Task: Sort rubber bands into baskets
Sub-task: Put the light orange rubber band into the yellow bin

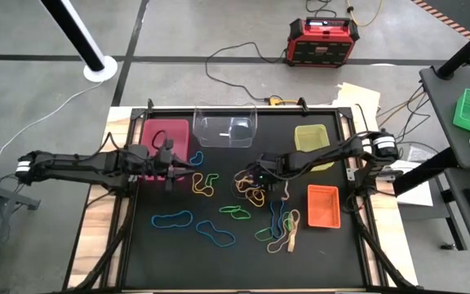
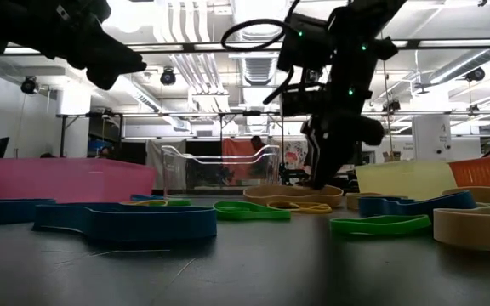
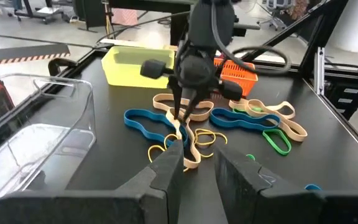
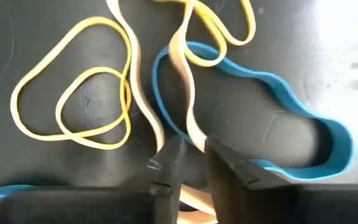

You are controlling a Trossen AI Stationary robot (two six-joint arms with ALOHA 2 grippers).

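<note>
Landmark: you are working around the clear basket [image 1: 225, 129], which is sitting at the back edge of the worktop [image 1: 170, 253].
Baskets: the pink basket [image 1: 166, 133] is standing to one side of the clear basket, the yellow-green basket [image 1: 312, 137] to the other; the orange basket [image 1: 323, 205] is lying further forward, past the yellow-green one.
Rubber bands: the rubber bands [image 1: 243, 204] are lying scattered on the worktop in front of the clear basket, none visibly in a basket yet.
Right gripper: your right gripper [image 4: 191, 165] is pointing down into the tangle in front of the clear basket, tips at a tan band [image 4: 188, 93] that is crossing a blue band [image 4: 303, 118] and yellow bands [image 4: 73, 112].
Right jaws: they are standing slightly parted, astride the tan strand, tips right at it; I cannot tell whether they are pinching it.
Left gripper: your left gripper [image 1: 168, 167] is hovering by the front edge of the pink basket, beside the clear basket; jaws a little apart, nothing seen between them.
Handling, my judgement: the bands are looking light, floppy and slightly grippy, so neighbours may be dragging along.
Grasp point, my judgement: you are best taking a single free strand, away from the crossing.
</note>
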